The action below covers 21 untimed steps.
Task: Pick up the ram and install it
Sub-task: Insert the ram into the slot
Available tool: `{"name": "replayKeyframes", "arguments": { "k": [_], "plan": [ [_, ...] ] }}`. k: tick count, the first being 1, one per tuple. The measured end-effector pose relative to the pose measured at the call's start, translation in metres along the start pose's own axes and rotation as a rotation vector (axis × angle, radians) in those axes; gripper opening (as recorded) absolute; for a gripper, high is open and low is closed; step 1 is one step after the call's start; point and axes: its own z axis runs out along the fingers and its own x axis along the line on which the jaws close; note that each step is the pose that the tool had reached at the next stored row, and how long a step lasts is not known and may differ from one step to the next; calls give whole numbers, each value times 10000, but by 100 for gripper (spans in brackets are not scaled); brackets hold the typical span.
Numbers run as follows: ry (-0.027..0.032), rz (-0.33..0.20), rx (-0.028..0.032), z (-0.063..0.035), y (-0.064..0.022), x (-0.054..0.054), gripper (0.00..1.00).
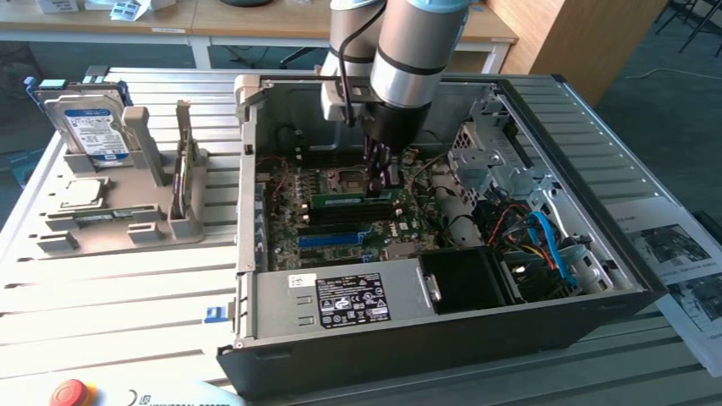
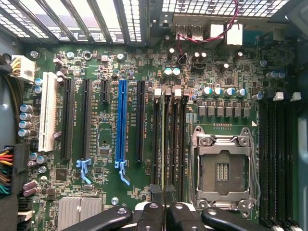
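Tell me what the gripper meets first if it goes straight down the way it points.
The thin green circuit-board ram stick, edge-on right below the gripper among the black memory slots; whether they already touch is unclear.

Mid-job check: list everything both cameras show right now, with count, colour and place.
computer case: 1, black, open, on the slatted table
motherboard: 1, green, inside the case
ram: 1, green, on edge in the black memory slots beside the processor socket
processor socket: 1, silver, on the motherboard
blue slot: 1, blue, on the motherboard
white slot: 1, white, at the board's edge
power supply: 1, grey, at the case's near end
holder: 1, grey, exterior view's left
hard drive: 1, blue-labelled, upright in the holder
processor chip: 1, silver, flat on the holder
papers: printed, exterior view's right
stop button: 1, red, near corner
gripper: 1, black, shut on the ram
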Motion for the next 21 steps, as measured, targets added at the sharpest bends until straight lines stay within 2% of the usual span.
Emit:
{"name": "replayKeyframes", "arguments": {
  "k": [21],
  "plan": [
    [2,0,-1,37,-2,8,12]
  ]
}}
